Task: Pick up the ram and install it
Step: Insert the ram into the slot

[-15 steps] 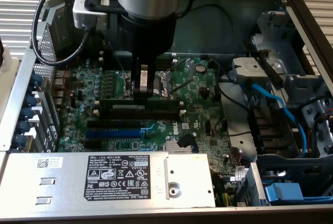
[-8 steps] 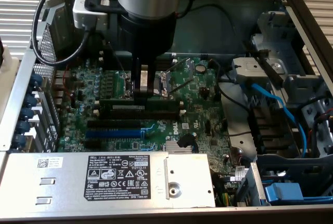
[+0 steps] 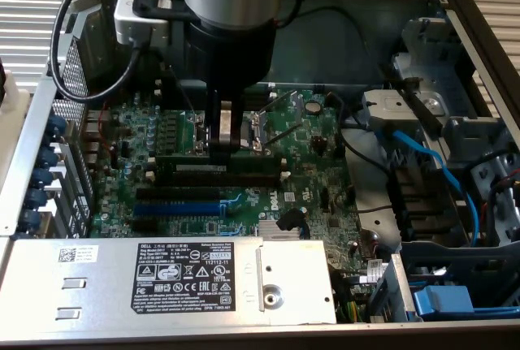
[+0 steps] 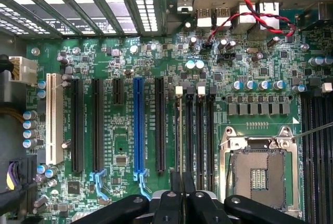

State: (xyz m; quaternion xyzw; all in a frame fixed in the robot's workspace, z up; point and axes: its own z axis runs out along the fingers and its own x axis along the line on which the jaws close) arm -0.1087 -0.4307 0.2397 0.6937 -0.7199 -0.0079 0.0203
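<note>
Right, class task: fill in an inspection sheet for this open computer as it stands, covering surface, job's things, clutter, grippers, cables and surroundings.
Surface: green motherboard inside an open computer case.
Job's things: ram standing on edge along the black memory slots; whether it is seated cannot be told.
Clutter: nothing seen.
Grippers: gripper over the slots, jaws shut on the ram's top edge.
Cables: blue cable at the exterior view's right; red-and-black wires near the rear ports.
Surroundings: Dell-labelled power supply; empty processor socket.

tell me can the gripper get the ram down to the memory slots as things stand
Likely yes: the gripper is shut on the ram and holds it right at the black memory slots, with no cable or part lying across them.
</note>
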